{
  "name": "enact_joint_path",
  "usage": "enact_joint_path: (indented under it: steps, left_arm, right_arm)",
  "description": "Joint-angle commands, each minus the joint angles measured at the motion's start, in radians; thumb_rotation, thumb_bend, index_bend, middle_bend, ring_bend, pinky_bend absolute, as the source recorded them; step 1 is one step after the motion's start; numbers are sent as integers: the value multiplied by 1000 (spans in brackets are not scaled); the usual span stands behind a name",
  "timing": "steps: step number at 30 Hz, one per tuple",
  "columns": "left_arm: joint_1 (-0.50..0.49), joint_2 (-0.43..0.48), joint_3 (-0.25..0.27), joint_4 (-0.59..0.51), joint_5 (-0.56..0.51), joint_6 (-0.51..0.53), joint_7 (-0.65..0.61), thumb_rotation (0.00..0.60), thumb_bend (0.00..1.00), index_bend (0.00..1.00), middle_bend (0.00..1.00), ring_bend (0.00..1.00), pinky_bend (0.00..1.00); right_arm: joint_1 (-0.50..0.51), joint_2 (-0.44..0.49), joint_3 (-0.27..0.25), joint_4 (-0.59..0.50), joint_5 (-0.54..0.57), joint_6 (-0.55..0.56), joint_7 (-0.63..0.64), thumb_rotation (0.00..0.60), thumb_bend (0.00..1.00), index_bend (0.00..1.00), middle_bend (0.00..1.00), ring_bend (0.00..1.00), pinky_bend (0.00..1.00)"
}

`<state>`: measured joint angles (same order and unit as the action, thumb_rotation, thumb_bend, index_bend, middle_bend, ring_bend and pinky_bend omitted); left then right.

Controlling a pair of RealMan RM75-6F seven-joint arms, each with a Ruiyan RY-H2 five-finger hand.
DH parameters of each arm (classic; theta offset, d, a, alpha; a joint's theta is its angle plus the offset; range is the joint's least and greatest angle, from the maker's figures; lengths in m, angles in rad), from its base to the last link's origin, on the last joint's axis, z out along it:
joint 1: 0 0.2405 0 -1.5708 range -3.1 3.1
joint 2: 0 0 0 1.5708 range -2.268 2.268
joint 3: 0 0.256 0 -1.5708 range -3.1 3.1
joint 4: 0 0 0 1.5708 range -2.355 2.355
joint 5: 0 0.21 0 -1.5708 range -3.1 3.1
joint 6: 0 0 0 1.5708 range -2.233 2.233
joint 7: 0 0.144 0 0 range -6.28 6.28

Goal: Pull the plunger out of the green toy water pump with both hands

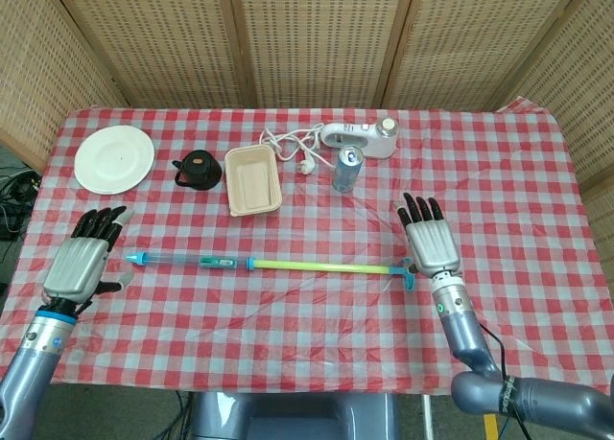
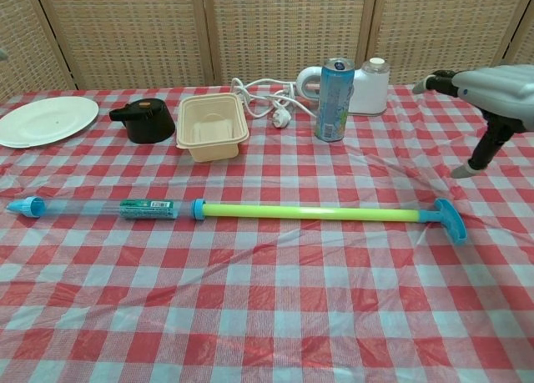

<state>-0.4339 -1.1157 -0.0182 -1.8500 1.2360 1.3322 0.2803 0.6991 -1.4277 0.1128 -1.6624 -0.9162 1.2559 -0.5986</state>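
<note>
Pump [image 1: 273, 264] lies on tablecloth between spread hands.

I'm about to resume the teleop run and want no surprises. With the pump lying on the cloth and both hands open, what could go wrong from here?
The pump is round and lies loose on the wrinkled tablecloth; a nudge could roll it. The right hand hovers close by the plunger's handle and might bump it. The left hand is also open, beside the tube's tip, so neither end is held.
</note>
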Motion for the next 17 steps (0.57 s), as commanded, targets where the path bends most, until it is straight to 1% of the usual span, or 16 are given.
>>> enact_joint_path:
  steps: [1, 3, 6, 9, 12, 17]
  left_arm:
    - [82, -77, 39, 69, 102, 122, 16, 600, 237, 2, 0, 0, 0]
    - [113, -104, 54, 95, 142, 160, 6, 600, 236, 0, 0, 0, 0]
    - [144, -117, 79, 114, 169, 181, -5, 600, 236, 0, 0, 0, 0]
    - [186, -124, 109, 137, 213, 223, -26, 600, 235, 0, 0, 0, 0]
    - [226, -138, 124, 175, 254, 268, -42, 600, 234, 0, 0, 0, 0]
    - [267, -153, 138, 221, 292, 303, -37, 600, 233, 0, 0, 0, 0]
  right_arm:
    - [-114, 32, -93, -23, -219, 124, 141, 600, 204, 59, 0, 0, 0]
    - [-164, 33, -133, 8, -316, 179, 213, 600, 168, 24, 0, 0, 0]
    - [-217, 36, -171, 36, -385, 232, 277, 600, 135, 0, 0, 0, 0]
    - [-282, 45, -219, 83, -475, 307, 355, 600, 126, 0, 0, 0, 0]
    - [-336, 53, -241, 133, -529, 361, 419, 600, 126, 0, 0, 0, 0]
    - [-383, 84, -249, 152, -555, 381, 464, 600, 126, 0, 0, 0, 0]
